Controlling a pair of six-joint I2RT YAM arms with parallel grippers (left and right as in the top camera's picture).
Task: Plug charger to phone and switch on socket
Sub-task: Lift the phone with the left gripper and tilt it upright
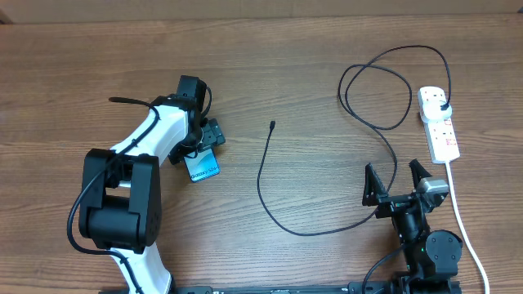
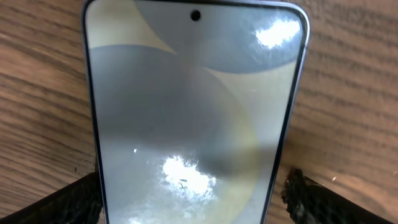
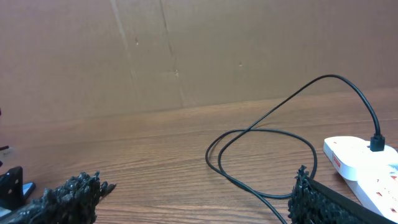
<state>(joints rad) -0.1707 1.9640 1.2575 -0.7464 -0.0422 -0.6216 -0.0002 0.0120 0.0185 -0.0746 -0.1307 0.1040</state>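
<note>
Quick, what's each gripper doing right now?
Left gripper: open, straddling the phone, with a gap showing on one side.
Right gripper: open, holding nothing.

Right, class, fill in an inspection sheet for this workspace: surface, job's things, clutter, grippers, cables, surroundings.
Surface: wooden table, bare grain.
Job's things: phone face up; charger plugged into the socket, its tip lying free mid-table.
Clutter: nothing seen.
Grippers: left gripper straddles the phone, grip unclear; right gripper open, empty.
Cables: charger loops near the socket; white cord runs from the socket towards the near edge.
Surroundings: cardboard wall behind the table.
</note>
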